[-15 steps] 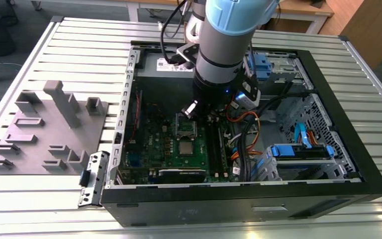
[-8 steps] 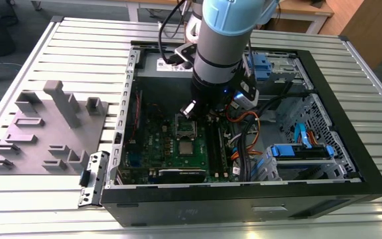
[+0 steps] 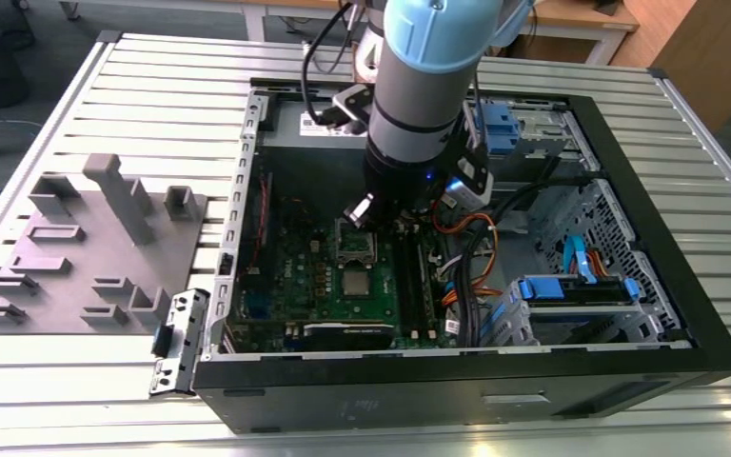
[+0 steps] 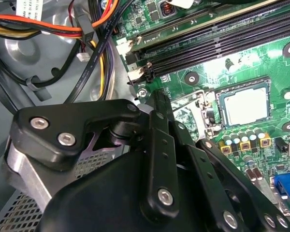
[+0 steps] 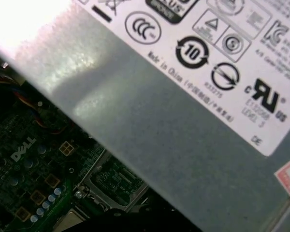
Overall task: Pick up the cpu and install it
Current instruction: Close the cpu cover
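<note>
While above the motherboard, hand; one cpu, seemingly seated.

gripper body: in view | grip: empty

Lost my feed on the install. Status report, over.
Gripper low inside the case, above the motherboard. Cpu lies flat in its socket, apart from the gripper. Cables bundled alongside.
</note>
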